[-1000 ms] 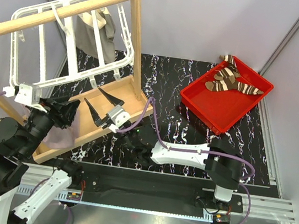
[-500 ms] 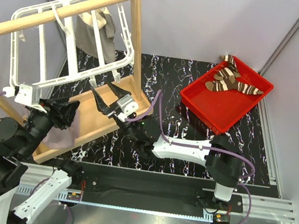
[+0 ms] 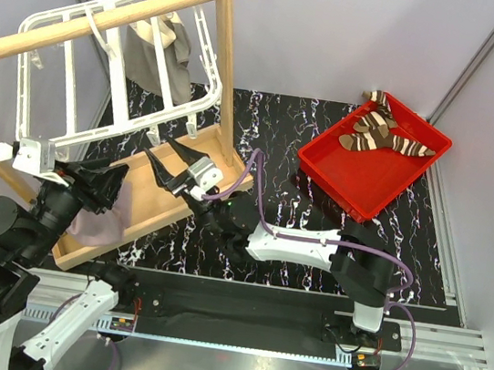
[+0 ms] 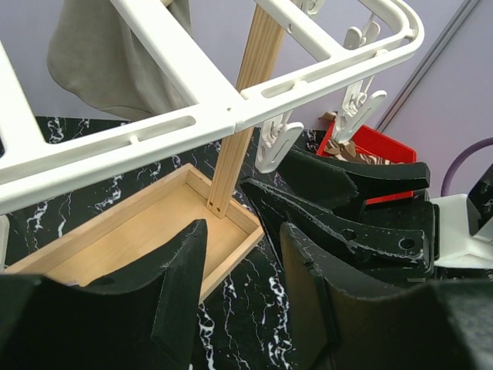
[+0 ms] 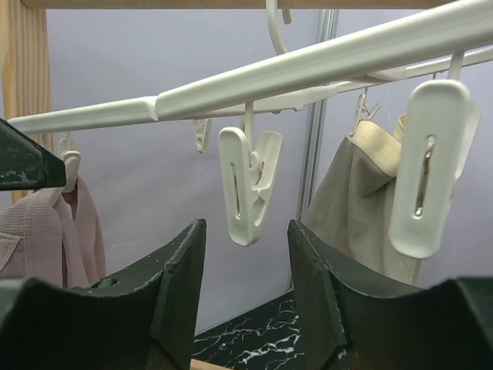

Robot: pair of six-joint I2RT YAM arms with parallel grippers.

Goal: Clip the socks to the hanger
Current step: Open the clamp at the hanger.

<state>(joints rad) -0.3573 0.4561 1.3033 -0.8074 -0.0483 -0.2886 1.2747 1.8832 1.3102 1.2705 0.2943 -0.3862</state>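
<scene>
Both socks (image 3: pixel 385 131) lie together in the red tray (image 3: pixel 368 174), well apart from the hanger (image 4: pixel 177 127) and off to its right in the overhead view, so none of the clipping looks done to me. The right gripper (image 5: pixel 246 231) hangs just under the hanger's near bar, spread wide and empty, right below a free clip (image 5: pixel 248 185). The left gripper (image 4: pixel 244 231) sits beneath that bar too, likewise parted with nothing in it. Fetching and pegging both socks is all left to do.

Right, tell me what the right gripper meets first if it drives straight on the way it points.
Probably the small white plastic clip dangling from a bar of the white plastic grid hanger; it shows centred between the open fingers of the right gripper. Depth is unclear.
</scene>
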